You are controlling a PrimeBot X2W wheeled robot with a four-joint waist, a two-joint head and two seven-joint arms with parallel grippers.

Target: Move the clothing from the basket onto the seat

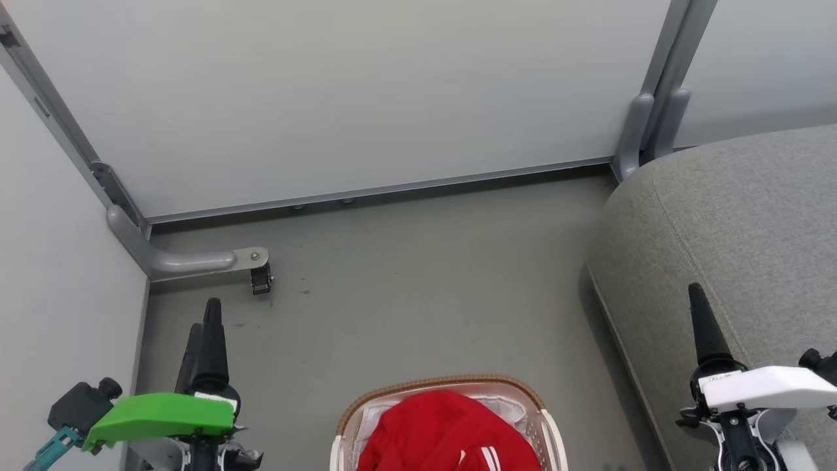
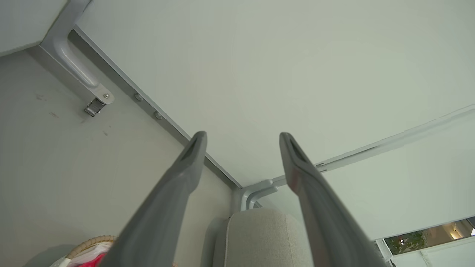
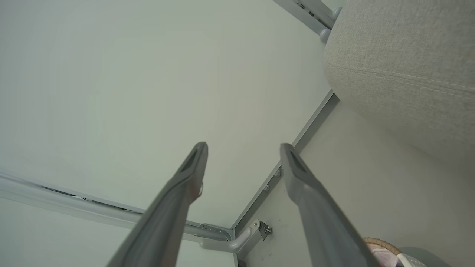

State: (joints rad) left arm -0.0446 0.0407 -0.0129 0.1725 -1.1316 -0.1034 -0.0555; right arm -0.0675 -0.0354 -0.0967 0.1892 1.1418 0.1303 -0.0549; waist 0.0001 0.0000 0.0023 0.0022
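The red clothing (image 1: 439, 432) with white stripes lies heaped in the cream basket (image 1: 551, 428), which stands on the floor at the bottom centre of the head view. The grey seat (image 1: 739, 222) fills the right side. My left gripper (image 1: 204, 317) hangs at the lower left, left of the basket, fingers pointing up. In the left wrist view it (image 2: 243, 136) is open and holds nothing, with the basket's rim (image 2: 89, 243) and a bit of red clothing (image 2: 94, 259) low left. My right gripper (image 1: 698, 301) hovers over the seat's front edge; the right wrist view shows it (image 3: 243, 146) open and empty.
Pale partition walls (image 1: 366, 91) close off the back and left. A grey partition foot with a caster (image 1: 260, 280) juts onto the grey floor (image 1: 418, 288) at the left. Another partition foot (image 1: 631, 140) stands by the seat's far corner. Open floor lies beyond the basket.
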